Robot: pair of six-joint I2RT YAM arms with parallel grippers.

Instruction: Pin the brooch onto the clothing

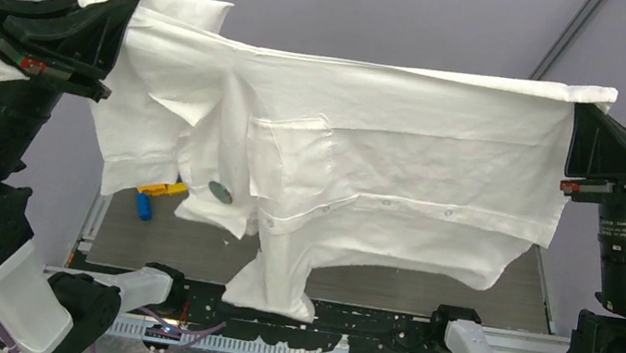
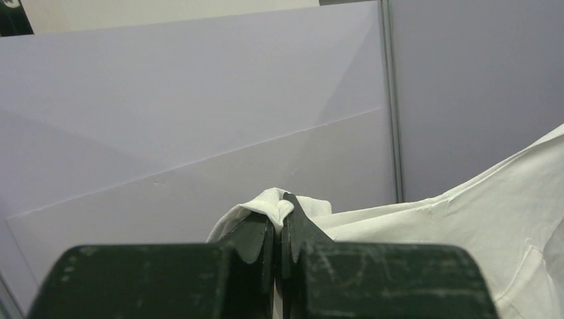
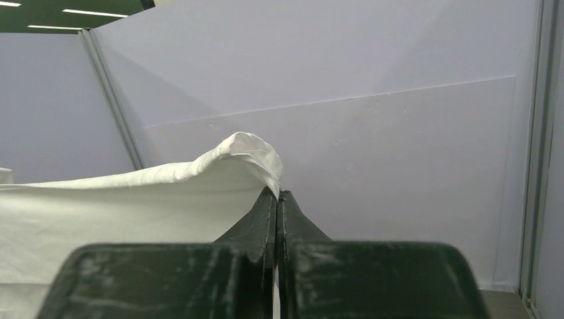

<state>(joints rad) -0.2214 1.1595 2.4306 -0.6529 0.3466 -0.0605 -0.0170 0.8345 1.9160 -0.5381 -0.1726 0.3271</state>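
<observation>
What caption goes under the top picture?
Left hand and right hand hold the white shirt stretched out over the table.

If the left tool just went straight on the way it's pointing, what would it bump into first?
Past the shirt it pinches, the left tool faces only the pale back wall, though depth is hard to judge.
</observation>
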